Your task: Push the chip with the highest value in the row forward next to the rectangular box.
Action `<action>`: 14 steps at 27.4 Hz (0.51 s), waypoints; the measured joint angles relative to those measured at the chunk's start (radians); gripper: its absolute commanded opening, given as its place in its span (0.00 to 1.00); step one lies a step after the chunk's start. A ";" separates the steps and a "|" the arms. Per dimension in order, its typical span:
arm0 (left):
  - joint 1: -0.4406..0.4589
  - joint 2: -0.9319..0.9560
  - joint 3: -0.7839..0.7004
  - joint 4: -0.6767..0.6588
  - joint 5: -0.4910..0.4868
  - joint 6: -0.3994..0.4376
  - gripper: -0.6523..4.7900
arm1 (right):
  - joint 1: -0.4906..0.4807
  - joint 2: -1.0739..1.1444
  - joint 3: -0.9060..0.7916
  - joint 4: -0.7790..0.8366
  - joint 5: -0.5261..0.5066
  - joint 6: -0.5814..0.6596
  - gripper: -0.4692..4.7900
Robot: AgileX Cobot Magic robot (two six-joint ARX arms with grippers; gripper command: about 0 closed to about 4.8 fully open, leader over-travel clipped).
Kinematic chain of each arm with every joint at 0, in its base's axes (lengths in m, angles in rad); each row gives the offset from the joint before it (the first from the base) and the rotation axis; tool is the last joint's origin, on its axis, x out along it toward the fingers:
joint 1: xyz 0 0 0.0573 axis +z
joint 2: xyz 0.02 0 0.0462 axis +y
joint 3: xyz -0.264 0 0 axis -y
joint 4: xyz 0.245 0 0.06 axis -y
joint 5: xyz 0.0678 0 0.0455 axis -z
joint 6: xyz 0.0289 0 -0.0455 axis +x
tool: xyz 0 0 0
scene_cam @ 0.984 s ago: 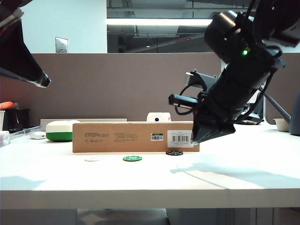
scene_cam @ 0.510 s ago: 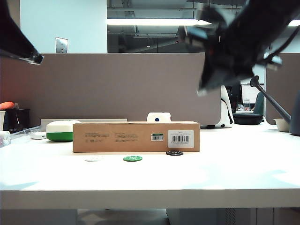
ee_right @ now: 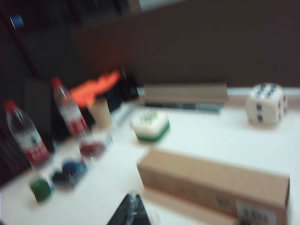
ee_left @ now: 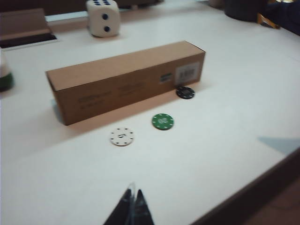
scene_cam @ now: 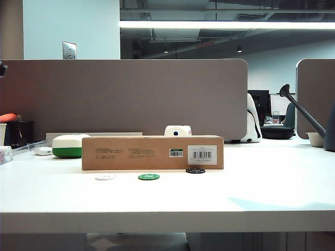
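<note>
Though both my jaws are raised clear of the surface (scene_cam: 272, 193), my left jaws (ee_left: 132, 206) and right jaws (ee_right: 132, 208) each show tips pressed together, holding nothing. Below them the black chip (ee_left: 185, 92) lies touching the rectangular box (ee_left: 126, 79), by its barcode label, while the green chip (ee_left: 162, 121) and white chip (ee_left: 122, 136) sit apart from it, so the push looks done.

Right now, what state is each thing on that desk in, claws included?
Black chip: flat, beside the box.
Rectangular box: closed, lying lengthwise.
Green chip: flat, apart from box.
White chip: flat, apart from box.
Left claw: shut, raised above the table.
Right claw: shut, raised.
</note>
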 measured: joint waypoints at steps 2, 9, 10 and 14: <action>0.045 -0.062 -0.021 -0.008 0.000 0.000 0.11 | 0.000 -0.015 0.000 0.047 0.002 0.000 0.08; 0.232 -0.154 -0.041 0.014 -0.005 0.000 0.11 | 0.006 -0.026 0.001 0.117 0.002 0.000 0.08; 0.251 -0.154 -0.044 0.012 -0.004 0.000 0.11 | 0.004 -0.019 0.000 0.106 -0.002 0.000 0.08; 0.365 -0.154 -0.060 0.015 0.000 0.000 0.11 | 0.003 -0.020 0.000 0.023 0.001 0.000 0.08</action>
